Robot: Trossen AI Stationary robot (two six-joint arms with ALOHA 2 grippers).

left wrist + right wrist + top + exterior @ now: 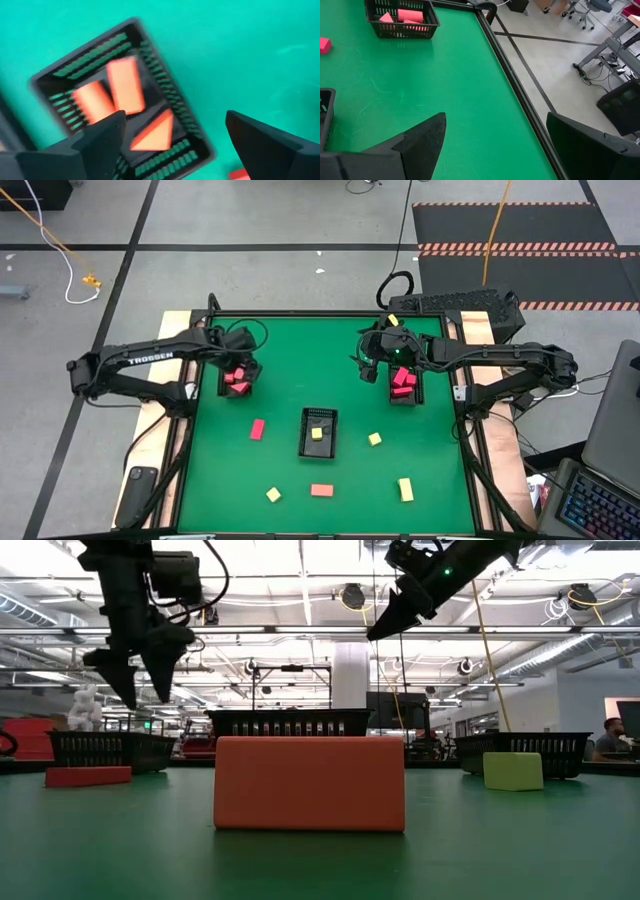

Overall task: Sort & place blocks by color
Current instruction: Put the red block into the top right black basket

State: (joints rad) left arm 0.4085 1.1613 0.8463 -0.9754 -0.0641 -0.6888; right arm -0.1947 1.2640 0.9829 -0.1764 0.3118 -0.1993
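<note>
My left gripper hangs open, pointing down, over the black slotted tray at the far left, which holds three pink-red blocks; nothing is between its fingers. My right gripper stands open in the air beside the far-right tray, which also holds pink-red blocks. A middle tray holds one yellow block. On the green mat lie a pink-red block, a salmon-orange bar and three yellow blocks.
The green mat is bounded by a black frame, with floor beyond it. In the low view the salmon-orange bar fills the foreground, and both grippers hang well above the mat. Open mat lies between the trays and the loose blocks.
</note>
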